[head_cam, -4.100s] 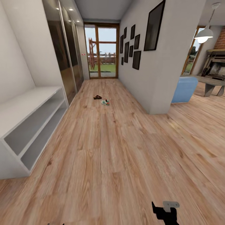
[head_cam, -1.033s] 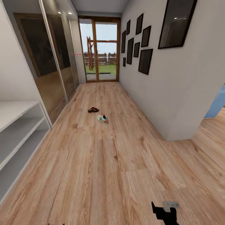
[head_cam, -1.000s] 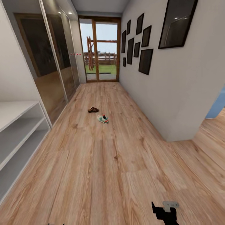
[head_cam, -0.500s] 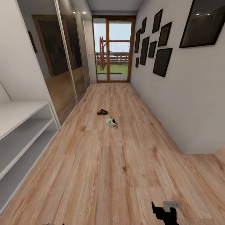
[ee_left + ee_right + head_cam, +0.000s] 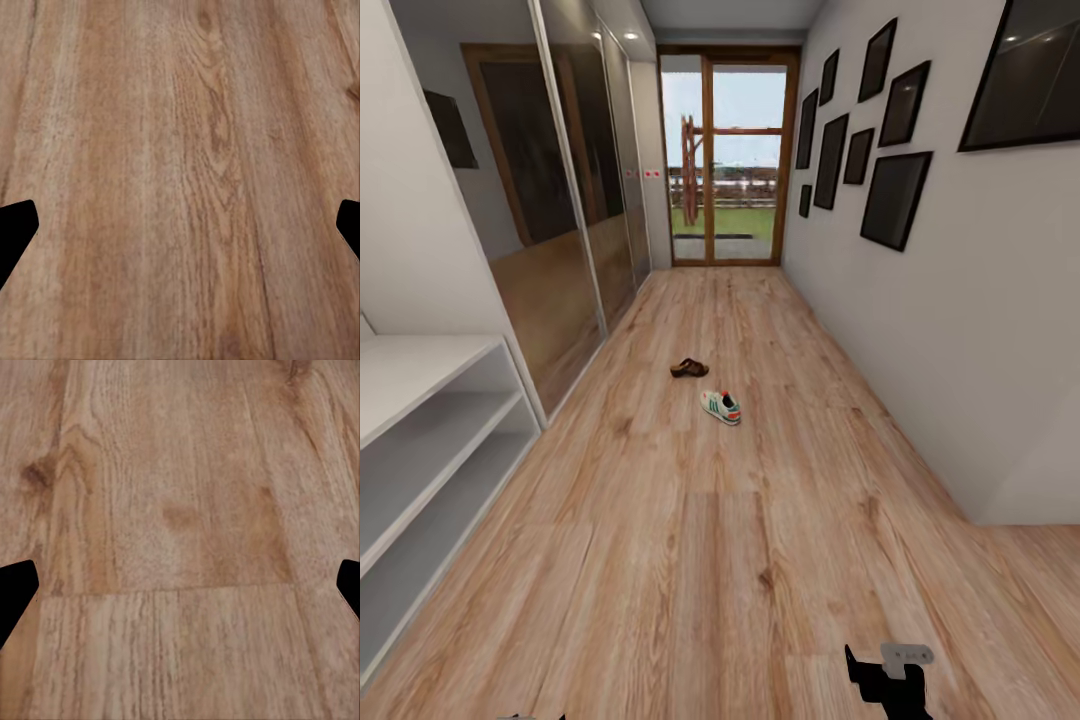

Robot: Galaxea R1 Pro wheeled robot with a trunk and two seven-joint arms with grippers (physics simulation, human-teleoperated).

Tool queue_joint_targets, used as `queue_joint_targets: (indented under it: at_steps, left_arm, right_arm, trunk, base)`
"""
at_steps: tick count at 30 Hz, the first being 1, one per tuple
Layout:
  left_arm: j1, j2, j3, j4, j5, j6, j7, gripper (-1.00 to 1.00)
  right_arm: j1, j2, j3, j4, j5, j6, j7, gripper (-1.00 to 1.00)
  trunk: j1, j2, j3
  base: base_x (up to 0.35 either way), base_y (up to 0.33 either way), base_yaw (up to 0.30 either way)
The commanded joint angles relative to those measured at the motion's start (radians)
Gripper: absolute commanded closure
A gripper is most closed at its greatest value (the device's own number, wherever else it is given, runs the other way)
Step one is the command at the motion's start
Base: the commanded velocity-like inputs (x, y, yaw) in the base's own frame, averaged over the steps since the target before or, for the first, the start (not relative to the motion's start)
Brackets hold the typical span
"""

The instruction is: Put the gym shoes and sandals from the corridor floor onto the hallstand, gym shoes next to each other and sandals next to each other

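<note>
One gym shoe, cream with green stripes and a red heel, lies on the corridor floor midway down the hall. One dark brown sandal lies just beyond it, slightly to the left. Both are far ahead of my arms. My right gripper hangs low at the bottom right of the head view. In the right wrist view the right gripper is open over bare planks. My left gripper is open too, with only floor between its fingers. The hallstand is the white bench at left.
A white bench with two open shelf tiers stands along the left wall. Mirrored sliding doors follow it. The right wall carries dark picture frames. A glazed door closes the far end.
The camera has advanced down the corridor and swung right to left, so the shoe and sandal look nearer and the white bench has slid further out at left. Both arms hold the same pose.
</note>
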Motion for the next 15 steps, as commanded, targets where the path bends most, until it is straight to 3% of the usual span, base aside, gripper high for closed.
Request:
queue_joint_targets:
  at_steps: [1,15]
  left_arm:
    - [-0.001,0.0,0.002,0.001,0.008,0.002,-0.009,-1.0]
    - [-0.001,0.0,0.002,0.001,0.008,0.001,-0.009,-1.0]
  right_arm:
    - [-0.001,0.0,0.005,0.001,-0.008,-0.003,0.0,-1.0]
    - [-0.001,0.0,0.005,0.001,-0.008,-0.003,0.0,-1.0]
  trunk:
    - [0.0,0.0,-0.001]
    - [0.0,0.0,-0.001]
  base:
    - [0.339,0.0,0.0]
    - [0.339,0.0,0.0]
